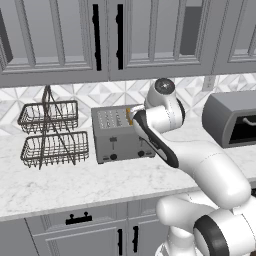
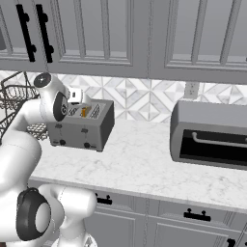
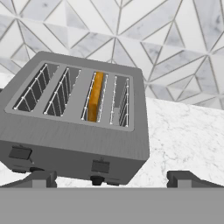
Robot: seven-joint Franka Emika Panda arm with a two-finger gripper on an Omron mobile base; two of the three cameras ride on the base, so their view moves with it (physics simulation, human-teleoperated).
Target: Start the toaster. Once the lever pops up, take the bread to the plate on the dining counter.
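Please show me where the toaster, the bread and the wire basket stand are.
toaster point(image 3: 78, 144): hand view, grey front wall.
bread point(image 3: 95, 97): hand view, orange crust edge in the third slot from the left.
wire basket stand point(image 1: 54, 149): left base view, lower basket.

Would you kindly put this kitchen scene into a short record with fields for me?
toaster: grey, four slots, on the marble worktop
bread: seen edge-on, in the third slot from the left in the hand view
pincer: open, above the toaster's front, holding nothing
wire basket rack: left of the toaster
dark-grey appliance: to the toaster's right
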